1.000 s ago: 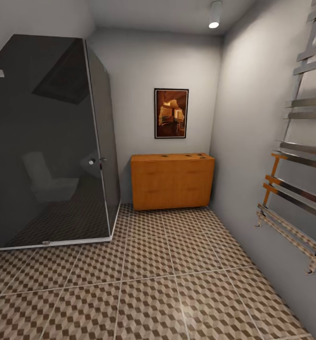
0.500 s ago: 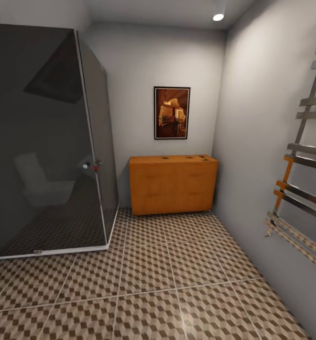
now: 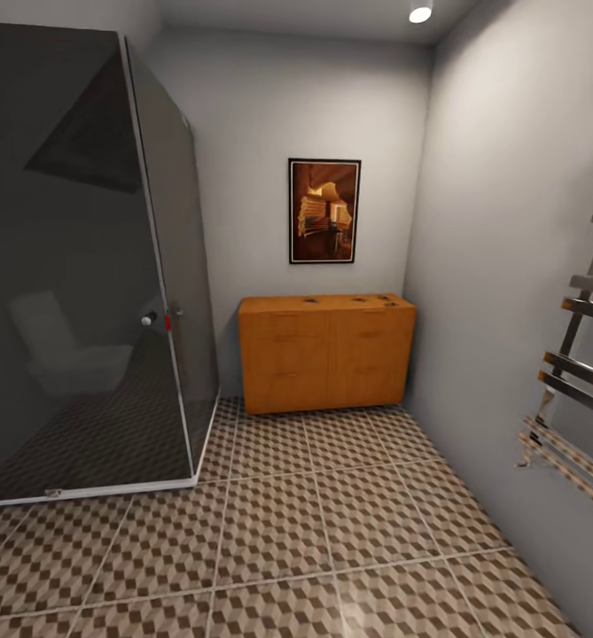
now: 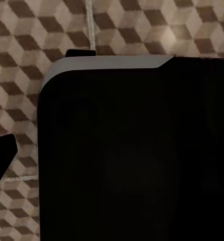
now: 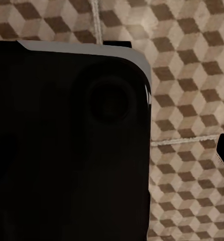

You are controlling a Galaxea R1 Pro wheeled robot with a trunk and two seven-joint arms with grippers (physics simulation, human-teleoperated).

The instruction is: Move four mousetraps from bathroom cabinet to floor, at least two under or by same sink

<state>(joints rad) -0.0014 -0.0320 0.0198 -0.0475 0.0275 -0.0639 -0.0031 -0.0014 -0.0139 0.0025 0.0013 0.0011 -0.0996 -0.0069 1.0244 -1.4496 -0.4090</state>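
The orange-brown wooden cabinet (image 3: 326,353) stands against the far wall, in the right corner under a framed picture. On its top lie four small dark specks (image 3: 309,300) (image 3: 358,299) (image 3: 386,299), too small to tell as mousetraps. The cube-patterned bathroom floor (image 3: 314,523) stretches from me to the cabinet. The bathroom sink is out of view. Both wrist views look down on floor tiles (image 4: 21,60) (image 5: 192,65) past a large black body of the robot (image 4: 137,150) (image 5: 67,145). A dark tip shows at one edge of each wrist view, and I cannot tell the jaws' state.
A dark glass shower enclosure (image 3: 74,283) takes up the left side, its base rim (image 3: 101,489) on the floor. A chrome towel rail (image 3: 580,390) sticks out from the right wall. An open strip of floor runs between them to the cabinet.
The camera has moved forward and dropped its gaze slightly: the cabinet looks a little larger, while the shower and towel rail have slid outward toward the picture's edges. Nothing in the room moved.
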